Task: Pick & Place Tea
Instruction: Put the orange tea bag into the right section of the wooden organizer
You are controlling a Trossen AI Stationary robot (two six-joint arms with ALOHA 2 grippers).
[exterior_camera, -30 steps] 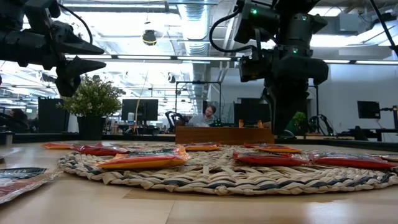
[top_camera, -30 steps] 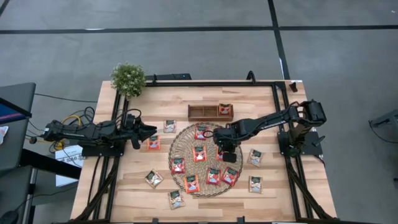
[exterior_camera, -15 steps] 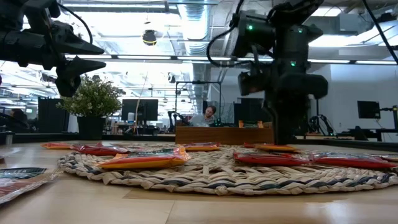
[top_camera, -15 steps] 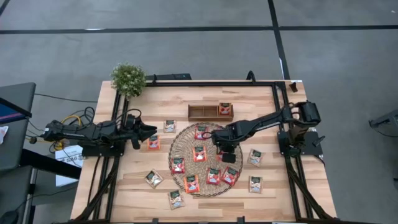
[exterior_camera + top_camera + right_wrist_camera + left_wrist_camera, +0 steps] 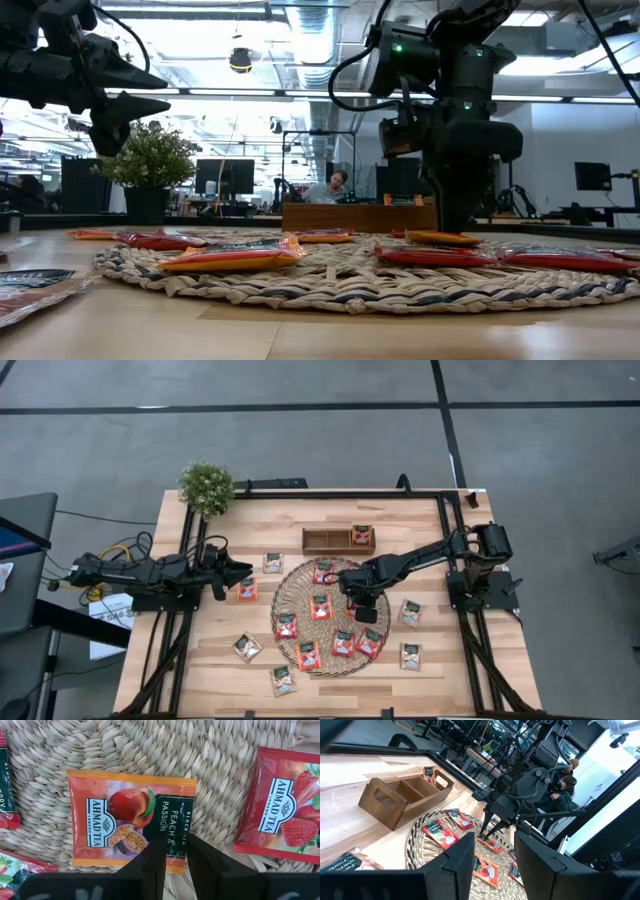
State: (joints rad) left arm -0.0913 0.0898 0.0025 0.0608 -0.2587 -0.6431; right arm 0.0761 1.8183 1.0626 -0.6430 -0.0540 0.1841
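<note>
Right gripper (image 5: 175, 862) low over the woven mat (image 5: 300, 595), fingers a narrow gap apart, tips at the edge of an orange sachet (image 5: 131, 822), nothing clamped; only the right wrist view shows the print: "Ahmad Tea", "Peach & Passion", fruit picture, with a red strawberry sachet (image 5: 282, 812) beside it; from above these are just small red-orange squares on the mat, whitish ones scattered on the table (image 5: 200, 660) around it, one sachet in the wooden tray (image 5: 338, 540); low view shows them lying flat. Left gripper (image 5: 243, 571) waits beside the mat, fingers apart, empty.
</note>
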